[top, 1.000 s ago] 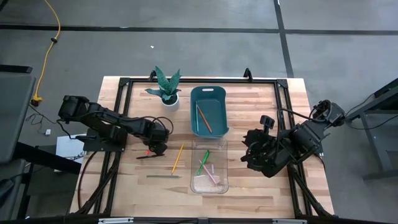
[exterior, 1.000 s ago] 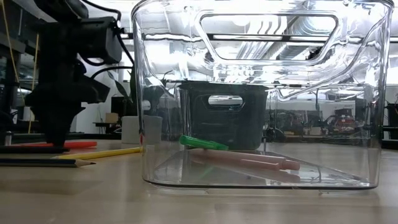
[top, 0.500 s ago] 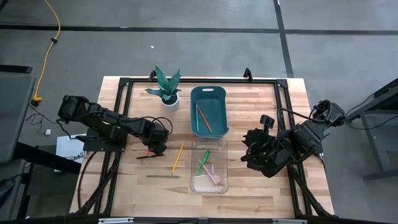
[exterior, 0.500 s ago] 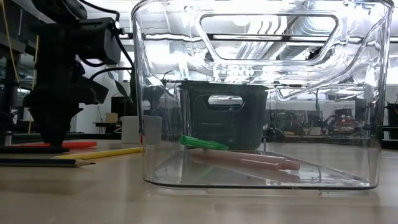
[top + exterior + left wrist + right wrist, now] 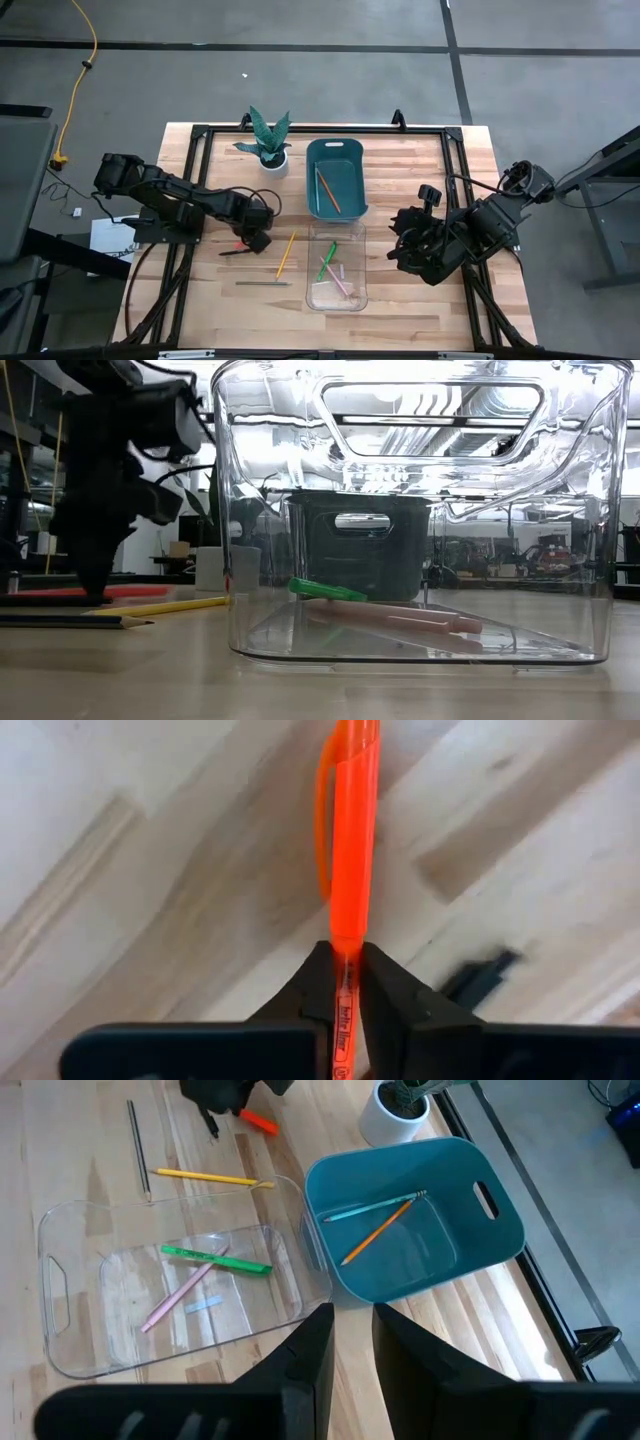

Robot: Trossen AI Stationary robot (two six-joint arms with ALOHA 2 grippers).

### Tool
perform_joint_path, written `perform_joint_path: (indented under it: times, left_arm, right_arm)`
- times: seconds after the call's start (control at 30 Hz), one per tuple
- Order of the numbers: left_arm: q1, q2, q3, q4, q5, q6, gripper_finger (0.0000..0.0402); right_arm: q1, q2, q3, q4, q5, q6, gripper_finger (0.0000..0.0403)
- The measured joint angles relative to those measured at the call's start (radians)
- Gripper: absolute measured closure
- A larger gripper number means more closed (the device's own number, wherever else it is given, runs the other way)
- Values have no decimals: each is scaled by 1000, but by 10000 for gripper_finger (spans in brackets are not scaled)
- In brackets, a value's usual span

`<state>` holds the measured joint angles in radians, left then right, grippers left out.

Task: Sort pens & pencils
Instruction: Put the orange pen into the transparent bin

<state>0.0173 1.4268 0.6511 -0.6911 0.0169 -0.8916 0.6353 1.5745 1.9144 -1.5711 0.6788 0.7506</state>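
Left pincer (image 5: 346,982) clamps the red pen (image 5: 350,840) low on the surface (image 5: 150,920); a level lift should prevent slipping. Right pincer (image 5: 348,1342) waits, parted.

Even, bright light falls from overhead; in the high view the wooden counter (image 5: 400,300) is evenly lit with only faint, soft shadows under the arms. In the low view ceiling lights glare white off the clear bin (image 5: 420,510), whose curved walls bend the room behind, and the near counter surface is soft. The dark left arm (image 5: 100,470) there is blurred. The left wrist view is blurred save for the held pen and fingertips, with a bright patch on the wood.
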Motion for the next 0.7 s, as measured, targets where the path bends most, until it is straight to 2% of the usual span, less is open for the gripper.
perform_joint_path:
  times: [0.2,0.3,0.5,0.7]
  left_arm:
    - [1,0,33,-5,-3,54,350]
    - [1,0,53,-15,2,79,356]
    - [-1,-1,125,-72,-29,156,399]
    - [-1,-2,165,-141,-39,241,382]
  right_arm:
    - [0,0,0,0,0,0,338]
    - [0,0,0,0,0,0,338]
    - [0,0,0,0,0,5,338]
    - [0,0,0,0,0,11,338]
